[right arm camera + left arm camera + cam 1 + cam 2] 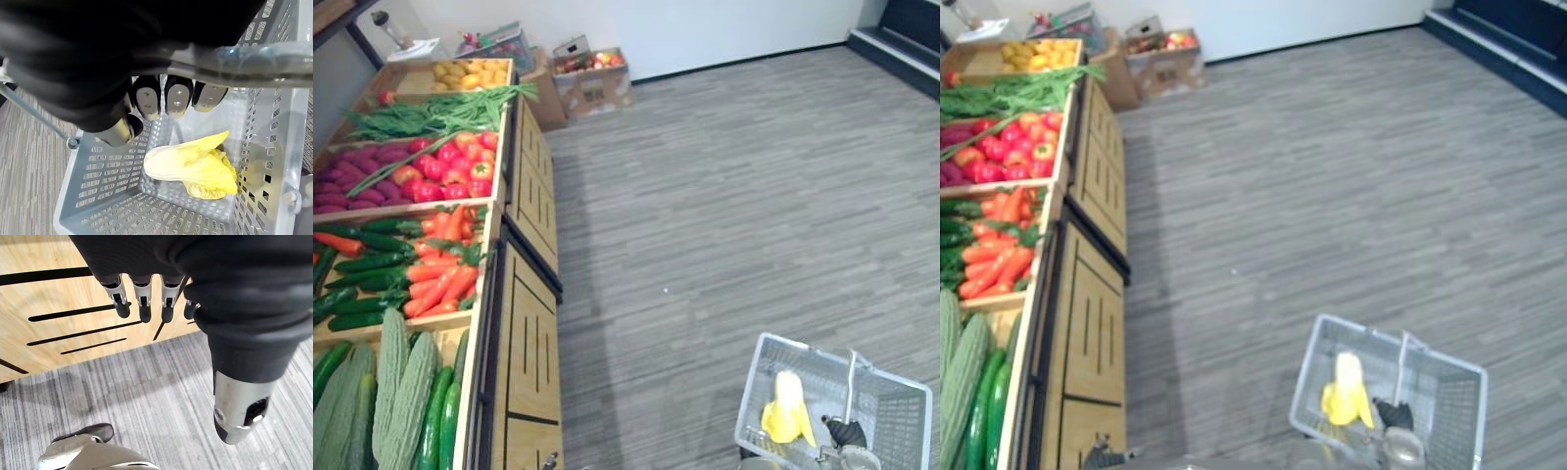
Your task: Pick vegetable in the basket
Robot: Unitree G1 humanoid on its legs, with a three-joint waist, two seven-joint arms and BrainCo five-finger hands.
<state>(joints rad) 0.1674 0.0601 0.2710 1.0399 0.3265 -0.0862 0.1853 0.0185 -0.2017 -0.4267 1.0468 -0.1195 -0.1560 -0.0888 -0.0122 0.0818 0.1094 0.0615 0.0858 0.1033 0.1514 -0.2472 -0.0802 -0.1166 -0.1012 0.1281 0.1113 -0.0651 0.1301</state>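
A grey mesh basket (891, 411) hangs low on my right over the floor, and my right hand (176, 95) is shut on its handle (254, 58). Inside it lies a pale yellow napa cabbage (195, 164), also seen as the cabbage (786, 406) from above. To my left stands the wooden produce stand (533, 343), holding carrots (440, 274), cucumbers (362, 264), bitter gourds (396, 392) and red tomatoes (450, 166). My left hand (143, 296) hangs open beside the stand's slotted side panel, holding nothing.
Further back on the stand lie purple sweet potatoes (347, 181), long green stalks (431, 113) and yellow produce (470, 73). Cardboard boxes (592, 83) sit by the far wall. Grey striped carpet (734, 196) spreads to the right of the stand.
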